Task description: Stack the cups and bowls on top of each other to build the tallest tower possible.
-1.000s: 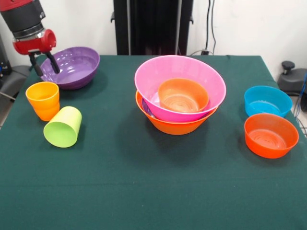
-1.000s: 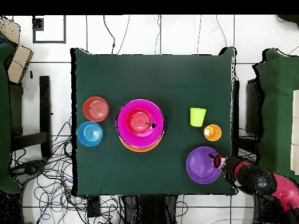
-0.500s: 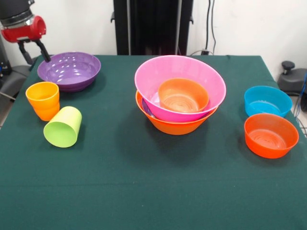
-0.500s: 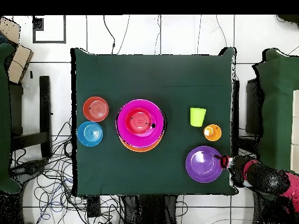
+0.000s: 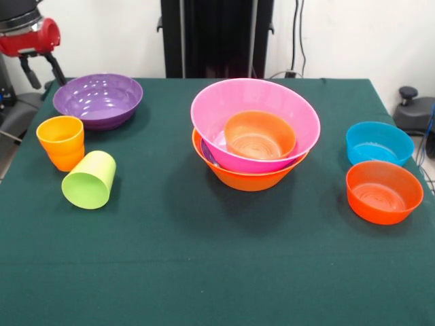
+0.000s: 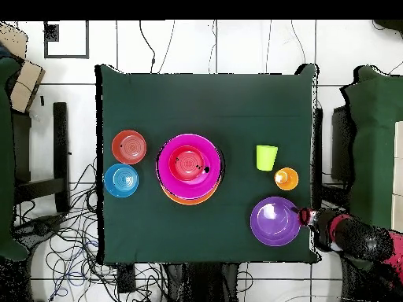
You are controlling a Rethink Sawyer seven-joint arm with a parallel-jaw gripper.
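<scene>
Tower (image 5: pixel 255 132): red-orange bowl (image 5: pixel 259 135) inside pink bowl, purple rim showing beneath, yellow-orange bowl at base. Purple bowl (image 5: pixel 98 100) sits alone, upright. Orange cup (image 5: pixel 62 142) upright; green cup (image 5: pixel 89 179) on its side, close to it. Blue bowl (image 5: pixel 378 142) and red-orange bowl (image 5: pixel 383 191) adjacent.

setting: robotics lab | evidence: green-clothed table (image 5: pixel 217 272) centre frame; black pedestal (image 5: pixel 216 37) top centre; loose cables (image 6: pixel 67 259) on tiled floor (image 6: pixel 236 47), lower left; red robot arm (image 5: pixel 27 34) upper left
</scene>
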